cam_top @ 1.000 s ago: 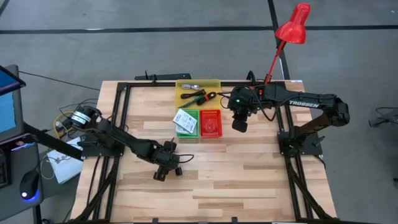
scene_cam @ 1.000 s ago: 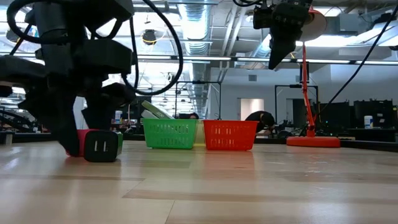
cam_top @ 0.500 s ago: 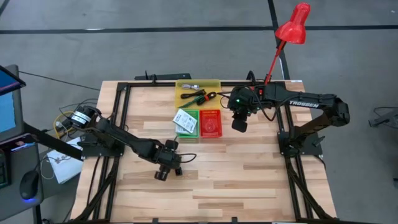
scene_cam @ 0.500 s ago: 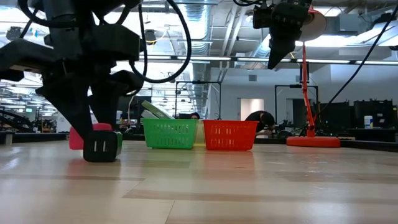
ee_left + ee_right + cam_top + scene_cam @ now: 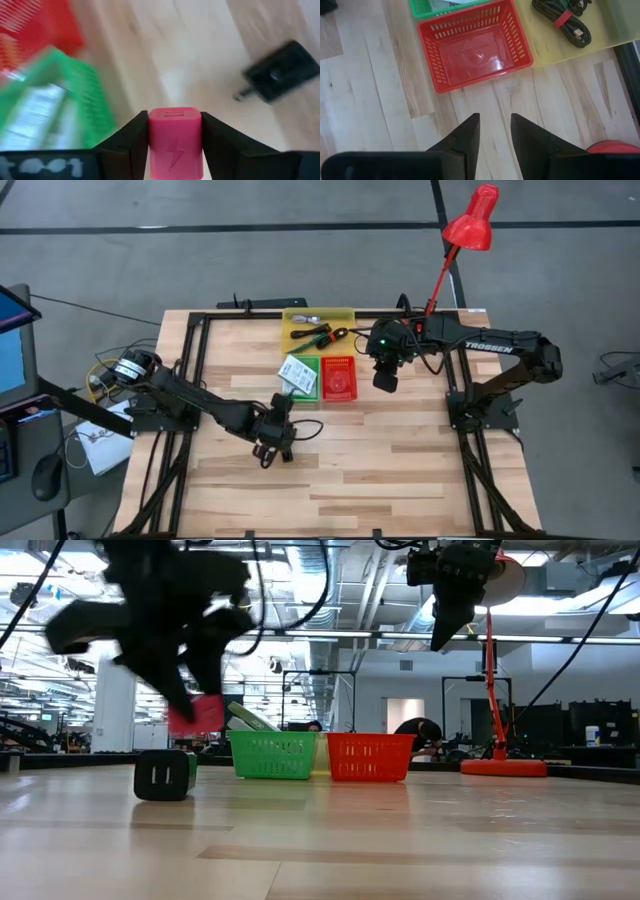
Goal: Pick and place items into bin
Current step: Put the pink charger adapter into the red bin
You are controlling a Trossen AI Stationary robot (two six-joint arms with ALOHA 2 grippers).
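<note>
**Pink charger held by the left tool above the desk**

Pink charger (image 5: 175,142), a small block with a lightning mark on its face, sits clamped between the two fingers (image 5: 131,141) of the left tool (image 5: 190,705). In the low view it hangs clear of the desk (image 5: 400,470), in front of and to the left of the green bin (image 5: 272,755). From above, the left tool (image 5: 272,442) is over the middle of the desk, nearer the front than the bins.

A black charger (image 5: 163,776) stands on the desk below the left tool; in the left wrist view it lies apart from the pink one (image 5: 282,71).

The green bin (image 5: 300,380) holds white printed packets (image 5: 298,374). The red bin (image 5: 339,378) touches its right side, and a yellow tray (image 5: 340,315) behind them holds black cables (image 5: 318,335).

The right tool (image 5: 386,376) hovers high, just right of the red bin; its fingers (image 5: 465,136) stand a narrow gap apart with nothing between them, the red bin (image 5: 472,47) ahead of them. A red lamp (image 5: 470,225) stands at the desk's back right corner.
</note>
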